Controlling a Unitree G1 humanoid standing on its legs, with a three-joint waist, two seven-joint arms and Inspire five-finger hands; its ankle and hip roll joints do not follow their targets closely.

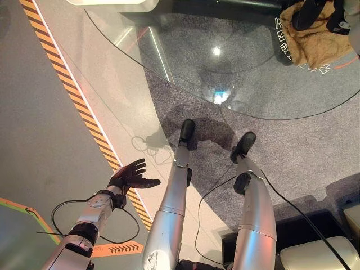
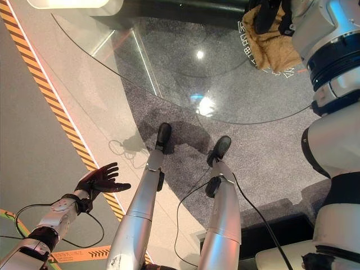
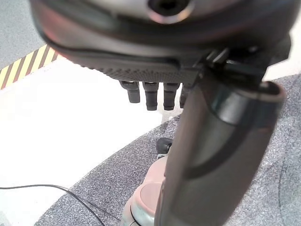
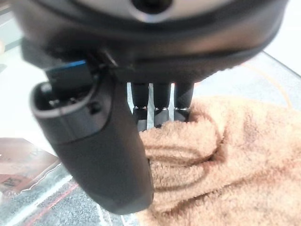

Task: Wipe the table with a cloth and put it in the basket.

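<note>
Both hands out: right hand (image 4: 141,94) on cloth (image 4: 225,150); left hand (image 1: 130,176) splayed.

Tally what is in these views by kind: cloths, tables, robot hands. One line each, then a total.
Fluffy tan cloths: 1, lying on the table under the right hand
Round glass tables: 1
Dark robot hands: 2, the left hand open over the floor, the right hand on the cloth
Total: 4

cloth (image 4: 235,150) | tan, fluffy, bunched | on glass table (image 1: 185,62), far right | right hand's fingers (image 4: 160,106) pressed into it
</note>
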